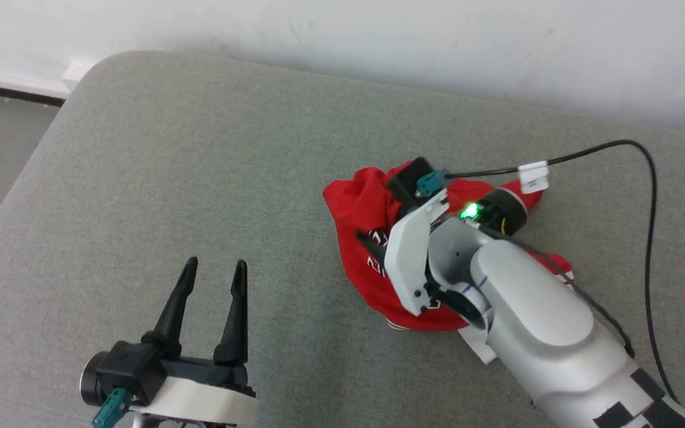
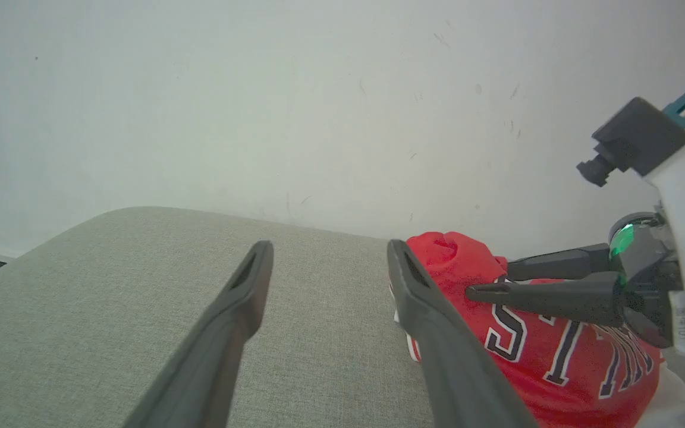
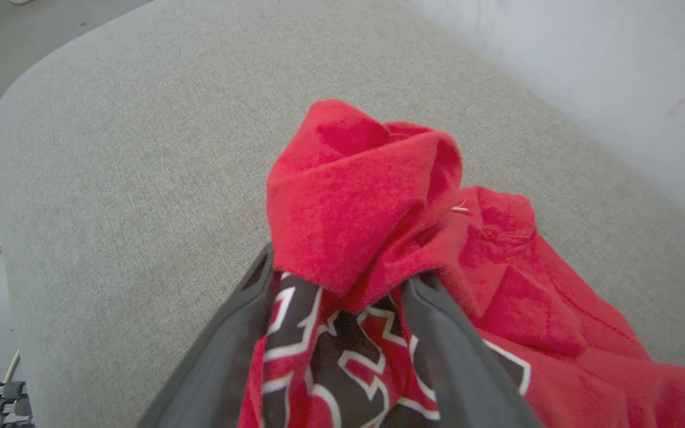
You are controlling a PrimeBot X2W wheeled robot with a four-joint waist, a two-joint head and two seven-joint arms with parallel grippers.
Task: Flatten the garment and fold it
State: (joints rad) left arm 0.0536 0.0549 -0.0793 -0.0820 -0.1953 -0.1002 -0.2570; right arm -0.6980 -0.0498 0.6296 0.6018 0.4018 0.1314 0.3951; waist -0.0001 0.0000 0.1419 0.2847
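Toward the right half of the grey upholstered bench (image 1: 170, 148), near the white wall (image 1: 437, 35), the red jersey-style shirt (image 1: 360, 202) lies in a crumpled heap, nowhere near flat. Its black white-outlined letters (image 2: 556, 356) are creased across the front. A bit of white sleeve (image 1: 476, 345) pokes out from under the right forearm.

The right gripper (image 3: 342, 279) is down in the heap. Its 2 fingers (image 3: 223, 356) stand spread, 1 on each side of a raised fold of red cloth. The fold slumps between them and rests against them, but they do not pinch it. The left gripper (image 1: 216, 263) is raised over bare bench, well apart from the shirt. Its 2 fingers (image 1: 232, 315) are spread too, with nothing between them.

The shirt looks light, soft and limp, a knit that will sag and stretch rather than hold any shape. Lifting it by a single bunch from the middle would probably just raise the whole lump. A better hold would be on 2 separated edge points, such as the shoulder seams or the hem corners, 1 per gripper, so the cloth can be drawn out and laid flat. Those edges are buried in the folds for now, apart from the sleeve. The black cable (image 1: 651, 196) looping beside the right arm could snag loose cloth.
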